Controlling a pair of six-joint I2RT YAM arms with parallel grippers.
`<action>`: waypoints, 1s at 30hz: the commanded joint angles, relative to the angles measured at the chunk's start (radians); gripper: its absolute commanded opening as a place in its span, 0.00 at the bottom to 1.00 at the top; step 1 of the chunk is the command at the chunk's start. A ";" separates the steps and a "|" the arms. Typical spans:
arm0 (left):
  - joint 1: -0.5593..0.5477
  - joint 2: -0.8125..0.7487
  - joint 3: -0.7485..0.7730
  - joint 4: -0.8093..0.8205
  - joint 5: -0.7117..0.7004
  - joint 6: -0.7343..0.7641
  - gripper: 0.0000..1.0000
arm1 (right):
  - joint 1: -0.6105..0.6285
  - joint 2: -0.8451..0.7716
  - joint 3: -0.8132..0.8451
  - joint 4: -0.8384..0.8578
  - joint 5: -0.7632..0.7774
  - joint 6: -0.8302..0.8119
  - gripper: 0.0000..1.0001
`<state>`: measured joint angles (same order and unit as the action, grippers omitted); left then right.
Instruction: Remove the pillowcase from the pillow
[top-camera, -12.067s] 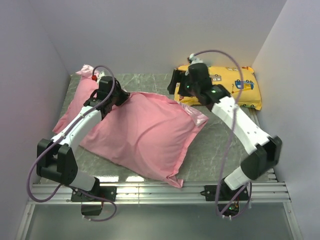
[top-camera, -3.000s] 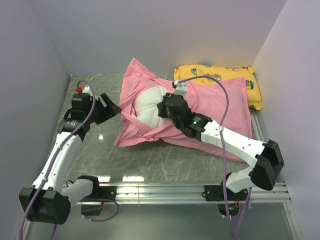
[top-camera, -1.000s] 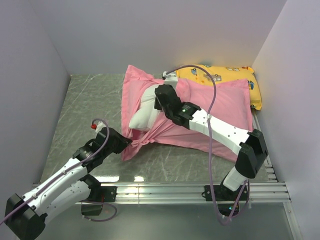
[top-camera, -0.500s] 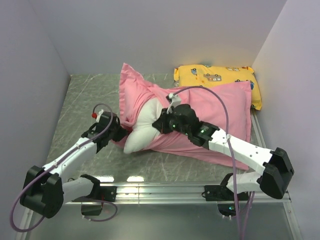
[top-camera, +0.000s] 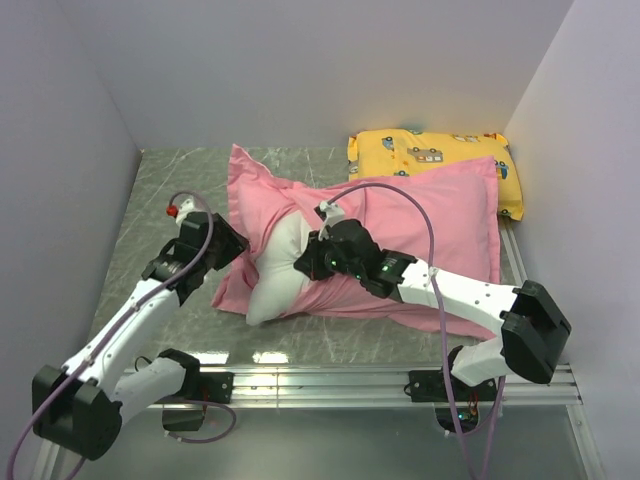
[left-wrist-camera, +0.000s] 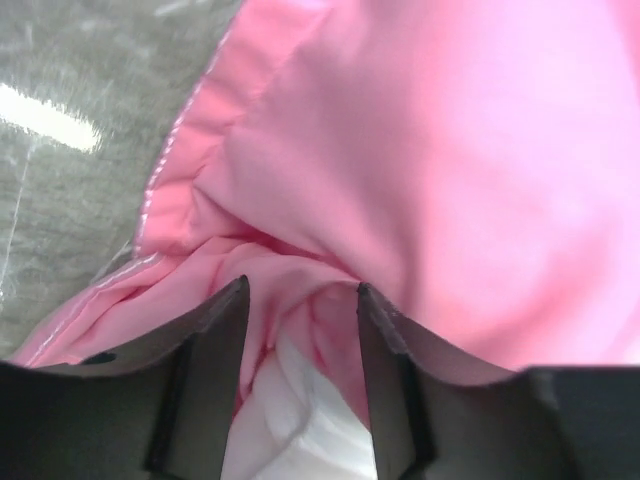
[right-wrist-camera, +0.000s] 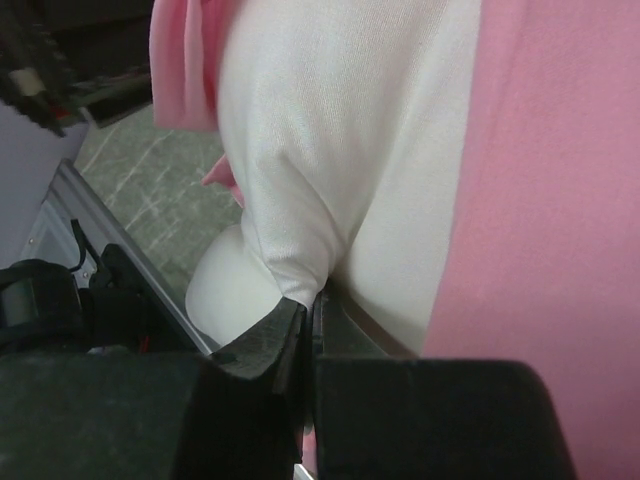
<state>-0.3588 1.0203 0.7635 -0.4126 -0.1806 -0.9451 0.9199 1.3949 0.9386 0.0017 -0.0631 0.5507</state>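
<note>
we see the pillowcase (top-camera: 420, 215) lying across the middle of the tabletop (top-camera: 170, 190), its far right corner up against the yellow pillow (top-camera: 430, 150) in the tabletop's far right corner. the pillow (top-camera: 275, 275) is mostly inside the pillowcase, with one white end bulging out of the open mouth toward the near left edge. the right gripper (right-wrist-camera: 310, 300) is pinched tight on a fold of that white end. the left gripper (left-wrist-camera: 300, 290) sits at the mouth's left rim, fingers spread apart, with pink folds and a little white between them and nothing clamped.
</note>
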 joint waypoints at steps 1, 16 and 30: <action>-0.006 -0.095 0.066 0.002 -0.013 0.077 0.50 | 0.014 0.013 0.045 -0.075 0.026 0.005 0.00; -0.207 0.152 0.296 -0.054 -0.109 0.253 0.73 | 0.014 0.033 0.144 -0.149 0.062 -0.003 0.00; 0.049 0.349 0.356 0.023 -0.358 0.147 0.00 | 0.014 -0.200 0.016 -0.178 0.120 0.003 0.00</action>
<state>-0.3790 1.3239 1.0927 -0.4393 -0.4553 -0.7830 0.9295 1.3087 0.9813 -0.1570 0.0151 0.5526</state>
